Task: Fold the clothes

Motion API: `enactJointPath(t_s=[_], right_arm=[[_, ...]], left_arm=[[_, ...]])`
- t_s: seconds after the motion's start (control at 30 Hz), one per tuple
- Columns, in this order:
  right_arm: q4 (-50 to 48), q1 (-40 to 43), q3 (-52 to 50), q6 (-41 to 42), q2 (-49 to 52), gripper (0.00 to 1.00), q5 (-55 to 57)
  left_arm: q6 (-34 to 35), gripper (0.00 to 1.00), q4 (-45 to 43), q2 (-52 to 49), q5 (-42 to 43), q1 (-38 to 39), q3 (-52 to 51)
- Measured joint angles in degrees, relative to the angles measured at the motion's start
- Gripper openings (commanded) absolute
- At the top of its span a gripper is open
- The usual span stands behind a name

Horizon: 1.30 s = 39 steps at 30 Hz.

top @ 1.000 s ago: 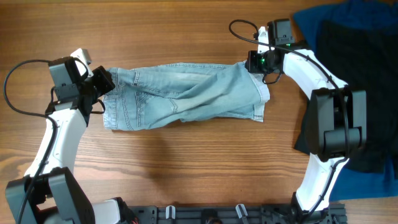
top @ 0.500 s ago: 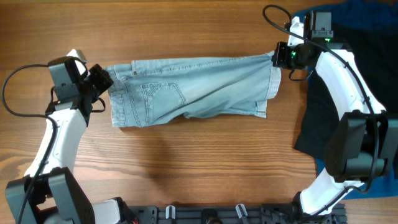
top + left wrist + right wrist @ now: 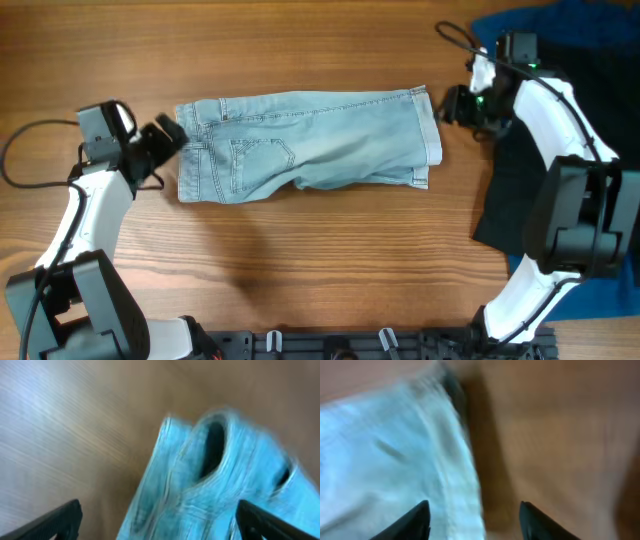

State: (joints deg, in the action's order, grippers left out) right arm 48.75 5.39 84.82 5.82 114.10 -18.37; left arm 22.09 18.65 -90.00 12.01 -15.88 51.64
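The clothes (image 3: 310, 145), a pair of light blue denim shorts, lie spread flat across the middle of the wooden table, waistband to the left and cuffed hems to the right. My left gripper (image 3: 167, 136) stands open just off the waistband end, touching nothing. The left wrist view shows the waistband (image 3: 215, 480) with a belt loop, blurred, ahead of the wide-apart left gripper (image 3: 157, 525). My right gripper (image 3: 452, 104) is open just right of the hem. In the right wrist view the pale hem edge (image 3: 420, 460) lies below the right gripper (image 3: 475, 520), not pinched.
A large black garment (image 3: 560, 90) lies over a dark blue cloth (image 3: 530, 22) at the right edge, under the right arm. Cables loop beside both arms. A black rail (image 3: 350, 345) runs along the table's front edge.
Both grippers held the shorts stretched between them; now both have opened and let go. The shorts have settled flat, and each gripper has drawn slightly outward from its end.
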Motion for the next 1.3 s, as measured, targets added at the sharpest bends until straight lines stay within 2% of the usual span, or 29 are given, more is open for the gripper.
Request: enactJointPath(t_s=[0.07, 0.17, 0.2, 0.3, 0.33, 0.4, 0.47, 0.5, 0.53, 0.57, 0.6, 0.67, 0.77, 0.9, 1.0, 1.03, 1.07, 1.13, 1.17, 1.23, 1.27, 1.3], right_arm=[[3.9, 0.7, -0.1, 0.1, 0.0, 0.5, 0.4], [3.7, 0.6, -2.4, 0.2, 0.0, 0.49, 0.4], [3.8, 0.5, -3.8, 0.1, 0.0, 0.48, 0.0], [2.9, -0.1, -7.4, 0.2, 0.0, 0.41, -2.0], [2.3, -0.4, -8.2, 0.0, 0.0, 0.42, -2.6], [1.7, -1.0, -9.2, -0.4, 0.1, 0.48, -5.1], [1.5, -1.1, -9.3, -1.1, 0.1, 0.48, -7.2], [1.5, -1.1, -9.3, -1.2, 0.1, 0.39, -7.6], [1.4, -1.1, -9.3, -1.4, 0.1, 0.21, -8.2], [1.3, -1.1, -9.3, -1.7, 0.1, 0.07, -8.7], [1.1, -1.1, -9.3, -1.9, 0.1, 0.04, -10.0], [2.7, -1.0, -9.2, -2.4, 0.1, 0.04, -11.7], [10.4, 0.2, -7.2, -3.3, -0.2, 0.05, -12.3], [17.9, 3.3, -3.3, -3.6, -5.5, 0.05, -10.0], [19.4, 3.3, -2.8, -3.7, -7.4, 0.15, -7.6], [19.4, 3.3, -2.8, -3.8, -7.4, 0.21, -7.0], [19.4, 3.3, -2.8, -3.9, -7.4, 0.24, -6.6], [19.1, 3.0, -2.8, -4.2, -7.4, 0.38, -6.2], [18.7, 2.8, -2.9, -4.4, -7.4, 0.5, -6.1], [16.5, 2.4, -4.3, -4.3, -7.4, 0.58, -6.0], [14.8, 2.3, -6.0, -4.2, -7.4, 0.67, -6.0], [12.7, 2.0, -8.0, -4.2, -7.5, 0.68, -6.3]], left_arm=[[-1.0, 0.85, 5.0, 0.0, 2.7, 0.1, 0.0], [-3.5, 0.85, 10.4, 0.1, 5.6, 1.2, 0.0], [-4.3, 0.81, 11.8, 0.1, 6.2, 2.0, 0.0], [-6.8, 0.53, 13.5, 0.2, 7.1, 4.2, 0.0], [-7.5, 0.47, 13.5, 0.2, 7.2, 4.7, 0.0], [-9.6, 0.44, 13.5, 0.2, 7.2, 5.3, 0.0], [-11.1, 0.28, 13.6, 0.2, 6.1, 5.5, 0.0], [-11.6, 0.19, 13.9, 0.2, 5.2, 5.5, 0.0], [-12.4, 0.04, 14.3, 0.2, 4.0, 5.5, 0.0], [-12.8, 0.04, 14.4, 0.2, 3.8, 5.6, 0.0], [-13.2, 0.04, 14.5, 0.2, 3.9, 5.6, 0.0], [-13.3, 0.04, 14.6, 0.2, 4.2, 5.6, 0.0], [-13.3, 0.04, 14.9, 0.8, 4.5, 4.9, 0.0], [-13.3, 0.04, 15.4, 7.1, 5.6, -2.4, 0.0], [-13.3, 0.04, 16.0, 10.8, 5.8, -6.4, 0.0], [-13.3, 0.09, 16.2, 11.1, 5.6, -7.1, 0.0], [-13.3, 0.23, 16.3, 11.1, 5.6, -7.1, 0.0], [-13.4, 0.34, 16.6, 11.1, 5.4, -7.1, 0.0], [-13.4, 0.44, 16.7, 11.1, 5.3, -7.1, 0.0], [-13.9, 0.51, 16.8, 11.1, 4.9, -7.1, 0.0], [-13.7, 0.56, 16.9, 11.1, 4.9, -7.1, 0.0], [-13.7, 0.58, 17.0, 11.1, 4.8, -7.1, 0.0]])
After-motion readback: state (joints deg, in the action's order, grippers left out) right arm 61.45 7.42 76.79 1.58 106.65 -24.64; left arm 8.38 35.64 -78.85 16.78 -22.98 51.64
